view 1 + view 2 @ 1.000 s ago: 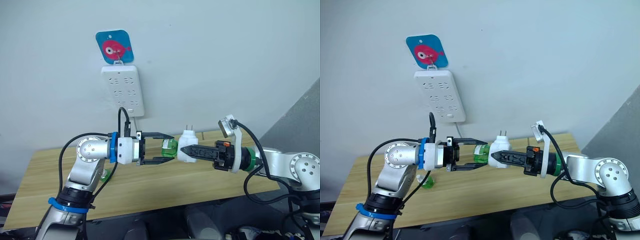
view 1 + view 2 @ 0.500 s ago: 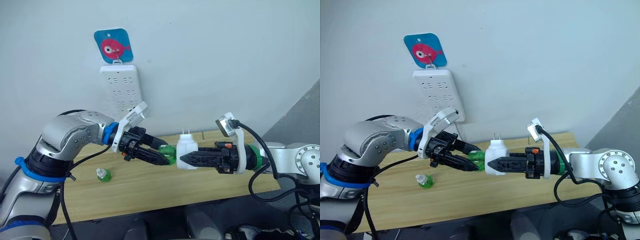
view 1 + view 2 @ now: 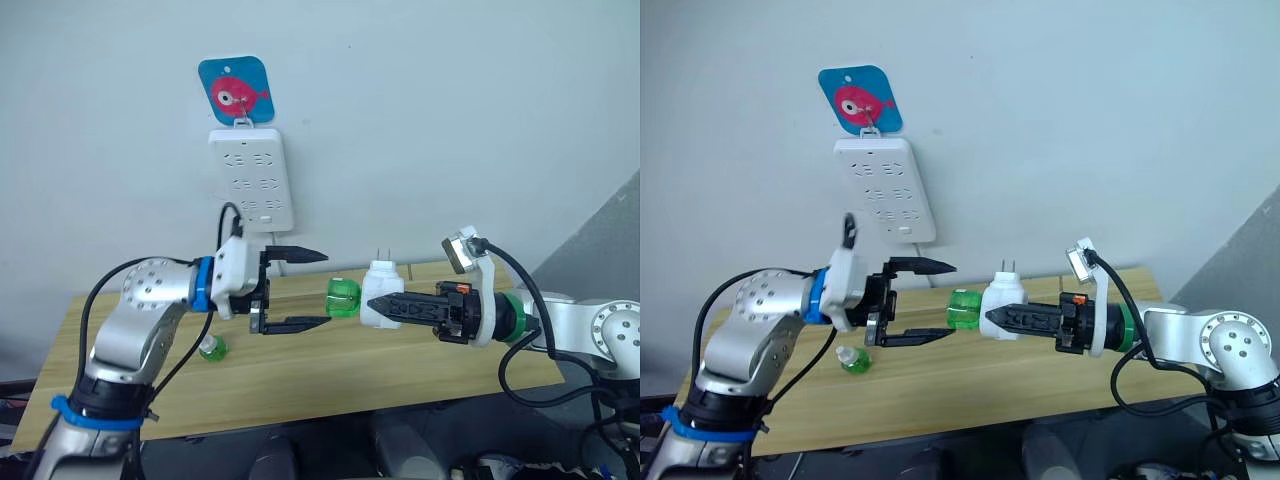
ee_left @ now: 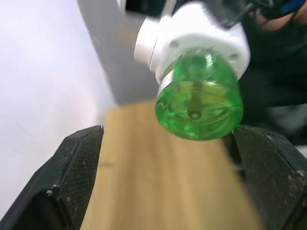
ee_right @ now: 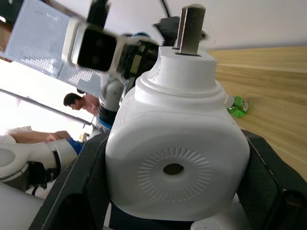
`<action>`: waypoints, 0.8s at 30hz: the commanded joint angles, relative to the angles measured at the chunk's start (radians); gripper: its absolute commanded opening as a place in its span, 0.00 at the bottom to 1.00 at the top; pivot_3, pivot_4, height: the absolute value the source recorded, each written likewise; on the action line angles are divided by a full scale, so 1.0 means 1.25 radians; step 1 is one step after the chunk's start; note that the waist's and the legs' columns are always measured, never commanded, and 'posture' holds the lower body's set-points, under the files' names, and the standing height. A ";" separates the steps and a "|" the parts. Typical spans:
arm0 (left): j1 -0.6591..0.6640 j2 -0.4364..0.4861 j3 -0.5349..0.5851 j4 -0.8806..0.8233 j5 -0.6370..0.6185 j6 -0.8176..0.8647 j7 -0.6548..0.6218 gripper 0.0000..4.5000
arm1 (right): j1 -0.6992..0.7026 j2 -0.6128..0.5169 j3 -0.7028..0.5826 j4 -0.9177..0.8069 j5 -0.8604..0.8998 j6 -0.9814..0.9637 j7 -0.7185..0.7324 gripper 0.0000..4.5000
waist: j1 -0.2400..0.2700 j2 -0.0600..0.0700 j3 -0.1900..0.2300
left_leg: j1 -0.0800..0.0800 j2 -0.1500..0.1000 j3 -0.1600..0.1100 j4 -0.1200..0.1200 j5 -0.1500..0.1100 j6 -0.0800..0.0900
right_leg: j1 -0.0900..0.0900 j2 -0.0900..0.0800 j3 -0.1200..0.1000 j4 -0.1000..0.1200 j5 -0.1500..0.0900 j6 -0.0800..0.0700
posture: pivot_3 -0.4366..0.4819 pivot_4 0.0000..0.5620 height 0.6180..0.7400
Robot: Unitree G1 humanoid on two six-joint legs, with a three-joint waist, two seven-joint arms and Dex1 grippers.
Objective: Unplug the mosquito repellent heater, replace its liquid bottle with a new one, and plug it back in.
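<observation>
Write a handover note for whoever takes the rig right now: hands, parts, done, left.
Right hand: shut on the mosquito repellent heater, held in the air above the table, prongs towards the wall, unplugged from the power strip.
Left hand: open, facing the green bottle fitted in the heater, not touching it.
Second small green bottle stands on the table.
Done: unplugging.
Left: finish the bottle swap (I can't tell which bottle is the new one), then plug back in.

White power strip (image 3: 253, 178), hung upright on the wall below a blue fish hook plate (image 3: 236, 91). Wooden table (image 3: 400, 355) against the grey wall (image 3: 450, 100).
</observation>
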 commanded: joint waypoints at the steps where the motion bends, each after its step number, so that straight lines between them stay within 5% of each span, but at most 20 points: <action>1: 0.008 -0.051 0.022 0.016 0.041 -0.197 0.007 1.00 | -0.001 0.012 -0.028 -0.010 0.021 -0.015 -0.010 0.69 | 0.005 0.000 0.000 | 0.000 0.000 0.000 0.000 0.000 0.000 | 0.000 0.000 0.000 0.000 0.000 0.000 | 0.25 0.24 1.00; 15: -0.014 -0.121 -0.048 0.105 0.145 -0.407 0.083 1.00 | 0.000 0.037 -0.031 -0.021 0.021 -0.017 -0.037 0.69 | 0.005 0.000 0.000 | 0.000 -0.001 0.001 0.003 0.000 0.000 | 0.001 0.000 0.002 0.000 0.001 0.002 | 0.24 0.23 1.00; 24: -0.041 -0.090 -0.083 0.092 0.097 -0.368 0.056 0.52 | -0.001 0.032 -0.030 -0.025 0.021 -0.016 -0.042 0.69 | 0.004 0.000 0.000 | 0.000 -0.001 0.001 0.003 0.000 0.000 | 0.001 0.000 0.002 0.000 0.001 0.002 | 0.24 0.24 1.00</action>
